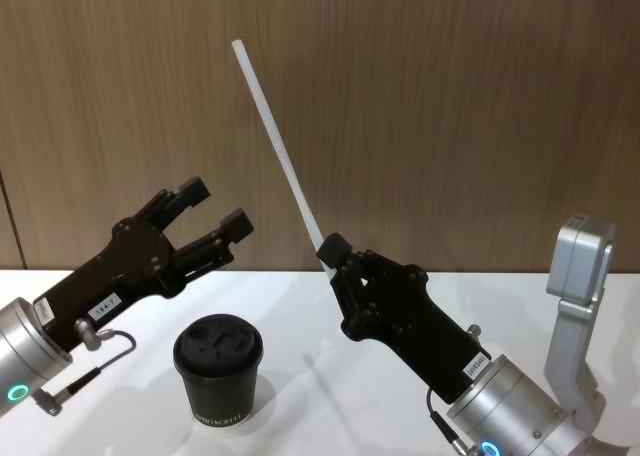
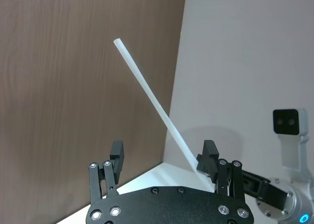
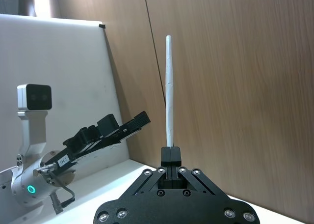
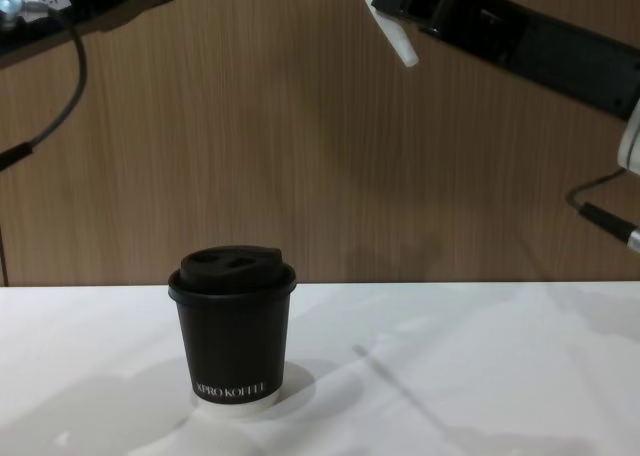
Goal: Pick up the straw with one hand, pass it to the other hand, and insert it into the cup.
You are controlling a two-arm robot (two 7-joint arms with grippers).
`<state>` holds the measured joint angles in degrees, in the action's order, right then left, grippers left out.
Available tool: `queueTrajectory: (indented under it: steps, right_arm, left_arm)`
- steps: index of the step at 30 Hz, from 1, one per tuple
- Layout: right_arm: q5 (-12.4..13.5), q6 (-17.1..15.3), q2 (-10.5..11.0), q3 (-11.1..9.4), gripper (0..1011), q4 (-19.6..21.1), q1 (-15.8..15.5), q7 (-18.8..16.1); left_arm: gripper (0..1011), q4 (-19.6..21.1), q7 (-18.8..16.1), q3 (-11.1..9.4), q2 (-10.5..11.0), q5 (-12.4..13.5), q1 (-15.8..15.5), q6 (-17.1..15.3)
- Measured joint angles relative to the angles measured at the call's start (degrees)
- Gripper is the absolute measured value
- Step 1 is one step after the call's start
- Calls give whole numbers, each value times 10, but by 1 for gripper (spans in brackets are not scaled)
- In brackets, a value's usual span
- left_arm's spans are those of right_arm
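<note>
Wood wall (image 1: 450, 96): brown panelling, backdrop behind both arms.
White table (image 1: 330, 416): bears the cup.
Right gripper (image 1: 332, 251): raised over the table on the robot's right. Clamped on the straw close to its lower end, with a short stub poking out beneath the fingers in the chest view.
Left gripper (image 1: 213, 206): carries the 184-7 sticker, raised on the robot's left. Fingers spread wide and holding nothing, aimed up and toward the right gripper.
Cup (image 1: 218, 371): black, domed lid on, upright on the table. Sits below the left gripper, apart from both grippers.
Straw (image 1: 275, 136): white, held in the air, touching neither cup nor table. Long axis is steep, with the top leaning toward the robot's left.
Key relation: the straw's free length lies to the robot's right of the spread left fingers and rises past them. In the left wrist view it passes near one fingertip and looks to be beyond the gap, not in it.
Step (judged): handover pending. The left gripper has to close in sideways and take the shaft above the right grip.
Risk (judged): the shaft is thin and easy to miss or nudge off line.
</note>
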<state>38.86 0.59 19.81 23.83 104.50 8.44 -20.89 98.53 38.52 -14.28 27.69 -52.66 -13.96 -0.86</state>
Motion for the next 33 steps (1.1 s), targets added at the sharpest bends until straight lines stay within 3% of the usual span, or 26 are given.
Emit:
queueTrajectory:
  steps: [14,33]
  right_arm:
    - [0,0,0,0,0,0,0,0]
    - [0,0,0,0,0,0,0,0]
  left_arm:
    - [1003,-35,19,-24,-25,-39,-30,-12]
    - [1003,-87,20,-57,-66,-63,-79,-20]
